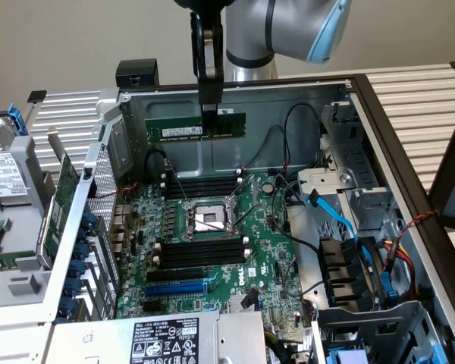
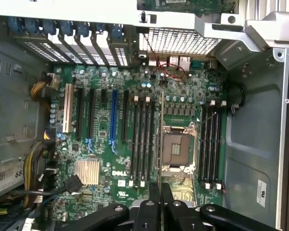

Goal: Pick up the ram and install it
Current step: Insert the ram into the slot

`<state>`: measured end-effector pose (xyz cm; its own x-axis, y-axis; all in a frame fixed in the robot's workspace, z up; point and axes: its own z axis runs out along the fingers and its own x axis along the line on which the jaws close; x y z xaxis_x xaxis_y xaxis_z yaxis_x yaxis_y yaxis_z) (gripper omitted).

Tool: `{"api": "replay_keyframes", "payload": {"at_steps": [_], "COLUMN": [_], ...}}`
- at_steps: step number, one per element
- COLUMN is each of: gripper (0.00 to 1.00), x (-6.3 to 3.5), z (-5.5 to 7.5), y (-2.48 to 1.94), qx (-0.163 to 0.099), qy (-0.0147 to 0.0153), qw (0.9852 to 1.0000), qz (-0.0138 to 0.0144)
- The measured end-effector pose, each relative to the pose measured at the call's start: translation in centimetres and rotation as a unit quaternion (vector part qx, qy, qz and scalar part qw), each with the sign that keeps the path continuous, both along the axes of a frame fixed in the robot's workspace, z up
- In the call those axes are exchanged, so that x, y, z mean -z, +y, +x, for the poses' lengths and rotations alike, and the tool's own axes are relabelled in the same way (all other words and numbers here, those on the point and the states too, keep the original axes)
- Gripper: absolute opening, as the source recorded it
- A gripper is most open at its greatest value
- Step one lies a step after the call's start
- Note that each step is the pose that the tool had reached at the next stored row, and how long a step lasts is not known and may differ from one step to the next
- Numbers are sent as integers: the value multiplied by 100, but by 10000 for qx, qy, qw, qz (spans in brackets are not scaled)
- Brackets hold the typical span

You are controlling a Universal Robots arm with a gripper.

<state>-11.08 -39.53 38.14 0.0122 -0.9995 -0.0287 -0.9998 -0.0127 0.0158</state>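
The ram point(image 1: 183, 127) is a long thin green stick with a white label. It hangs level in the air above the open computer case, in front of the case's back wall. My gripper point(image 1: 210, 106) is shut on its top edge, right of the stick's middle in the exterior view. In the wrist view the ram point(image 2: 162, 139) shows edge-on as a thin line running out from between my fingertips point(image 2: 167, 192), over the CPU socket point(image 2: 176, 148). Black memory slots point(image 1: 201, 186) lie on the motherboard below the stick, with a second bank point(image 1: 201, 250) on the socket's other side.
A blue slot point(image 1: 176, 289) and black slots sit near the motherboard's front. Blue cables point(image 1: 341, 216) and a drive cage point(image 1: 349, 280) fill the exterior view's right. A green expansion card point(image 1: 61, 201) stands at the left, outside the case wall. A power supply point(image 1: 163, 341) is at the front.
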Motion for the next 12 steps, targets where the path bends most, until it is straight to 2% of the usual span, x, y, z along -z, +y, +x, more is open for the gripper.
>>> {"api": "replay_keyframes", "payload": {"at_steps": [3,12], "gripper": [13,13], "x": [45,146], "z": [0,0], "y": [0,0], "qx": [74,182], "qy": [0,-9], "qw": [10000,9998], "qz": [-10,-98]}}
